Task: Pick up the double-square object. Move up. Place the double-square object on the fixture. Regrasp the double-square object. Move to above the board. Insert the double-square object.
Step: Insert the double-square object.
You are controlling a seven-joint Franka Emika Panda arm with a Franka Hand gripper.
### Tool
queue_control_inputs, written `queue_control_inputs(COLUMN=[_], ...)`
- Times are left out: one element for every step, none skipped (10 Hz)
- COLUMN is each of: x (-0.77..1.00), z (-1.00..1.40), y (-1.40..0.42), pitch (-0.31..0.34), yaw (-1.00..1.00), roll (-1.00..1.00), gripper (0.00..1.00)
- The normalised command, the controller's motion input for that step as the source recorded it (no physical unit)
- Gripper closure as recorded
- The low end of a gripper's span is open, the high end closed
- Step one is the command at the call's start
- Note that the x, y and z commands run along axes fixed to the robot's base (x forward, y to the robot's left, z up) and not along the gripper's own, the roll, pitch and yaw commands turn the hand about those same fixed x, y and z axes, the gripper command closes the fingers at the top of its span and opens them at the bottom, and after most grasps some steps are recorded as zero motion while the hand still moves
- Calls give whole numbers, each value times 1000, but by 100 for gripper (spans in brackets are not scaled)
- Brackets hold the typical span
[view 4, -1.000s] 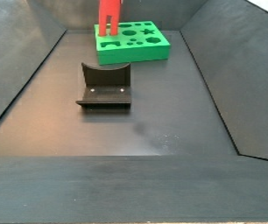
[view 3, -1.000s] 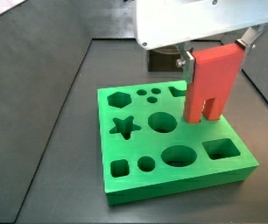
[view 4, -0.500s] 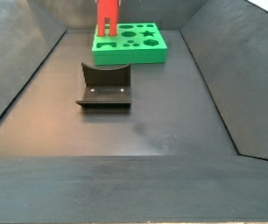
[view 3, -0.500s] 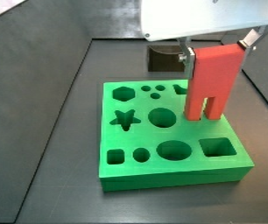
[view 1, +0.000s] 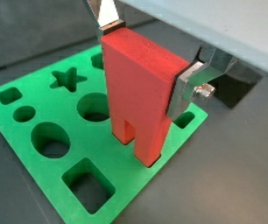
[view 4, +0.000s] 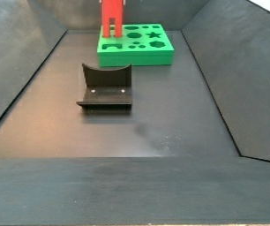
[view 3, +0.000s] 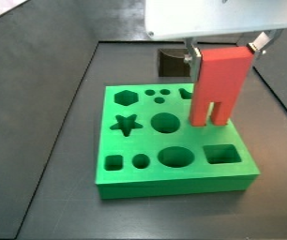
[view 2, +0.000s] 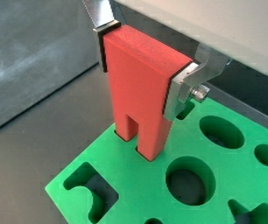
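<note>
Red block held upright over the green board

The dark floor (view 4: 161, 124) carries the green board (view 3: 140, 173) at its far end, its top full of cut-outs (star, hexagon, rounds, squares). Nearer the camera in a side view, well apart from the board, stands the dark fixture (view 4: 104, 88). The gripper (view 1: 148, 54) hangs above the board, jaws closed on the upper part of the red double-square object (view 3: 218, 87), one silver finger (view 2: 186, 83) pressed to each side. The block hangs upright with its two prongs pointing down, their tips sunk in holes in the board's top near its right edge.
</note>
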Motion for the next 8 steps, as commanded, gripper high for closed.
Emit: queue_control_inputs(x=[0, 220, 71, 377, 489, 286, 269, 89], z=[29, -417, 0, -349, -474, -646, -677, -851], y=[-37, 103, 89, 94, 177, 289, 326, 160], pitch=[500, 396, 66, 279, 326, 190, 197, 87], yaw=[0, -209, 0, 0, 0, 0, 0, 0], roll=[273, 0, -31, -93, -177, -187, -163, -121], gripper=[100, 100, 100, 100, 100, 100, 100, 100])
